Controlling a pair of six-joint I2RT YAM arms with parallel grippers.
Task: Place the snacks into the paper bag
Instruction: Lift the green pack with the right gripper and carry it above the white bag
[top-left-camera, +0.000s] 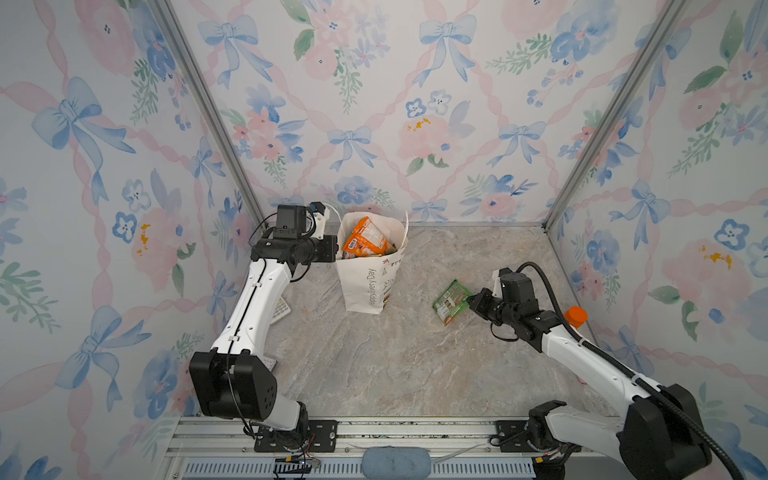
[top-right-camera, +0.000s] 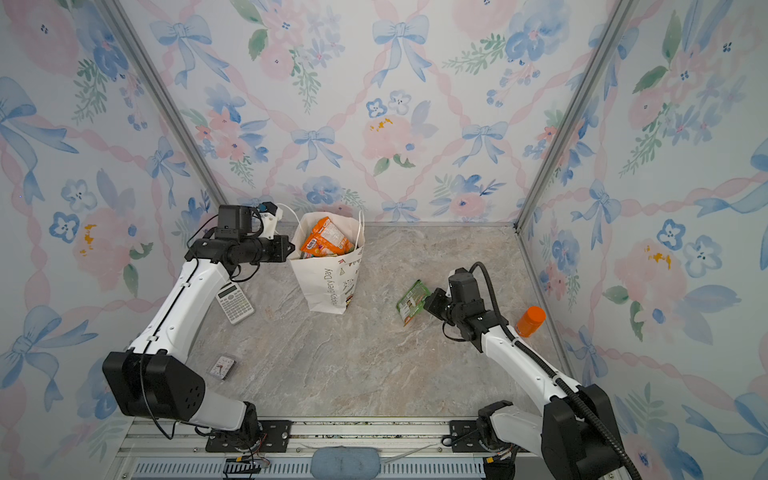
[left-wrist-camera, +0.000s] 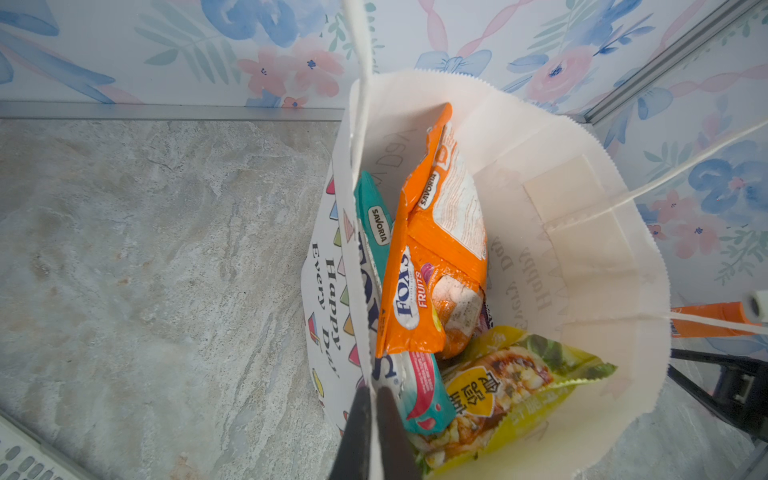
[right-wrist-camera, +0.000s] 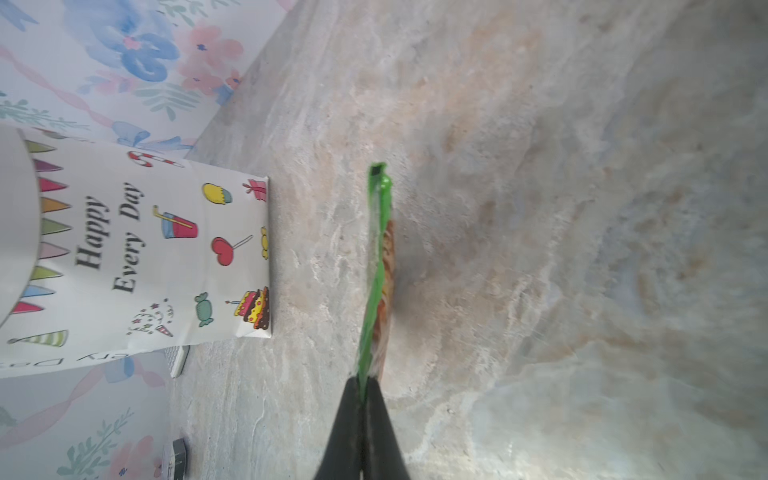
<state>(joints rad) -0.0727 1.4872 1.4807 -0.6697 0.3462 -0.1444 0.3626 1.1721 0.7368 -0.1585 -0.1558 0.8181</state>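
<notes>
The white paper bag (top-left-camera: 365, 286) (top-right-camera: 328, 286) stands upright at the back of the table, mouth open. My left gripper (top-left-camera: 334, 249) (left-wrist-camera: 372, 395) is shut on the bag's near rim (left-wrist-camera: 365, 291), one jaw inside and one outside. Inside lie an orange FOX'S packet (left-wrist-camera: 419, 291) (top-left-camera: 365, 241), a teal packet (left-wrist-camera: 419, 386) and a yellow-green packet (left-wrist-camera: 519, 386). To the bag's right, my right gripper (top-left-camera: 471, 300) (right-wrist-camera: 365, 382) is shut on the edge of a green snack packet (top-left-camera: 451, 301) (top-right-camera: 411, 301) (right-wrist-camera: 376, 270), held low over the table.
An orange-capped bottle (top-left-camera: 575, 316) (top-right-camera: 530, 321) stands behind my right arm by the right wall. A calculator (top-right-camera: 235, 302) and a small clock (top-right-camera: 222, 366) lie on the table beside my left arm. The walls stand close on three sides.
</notes>
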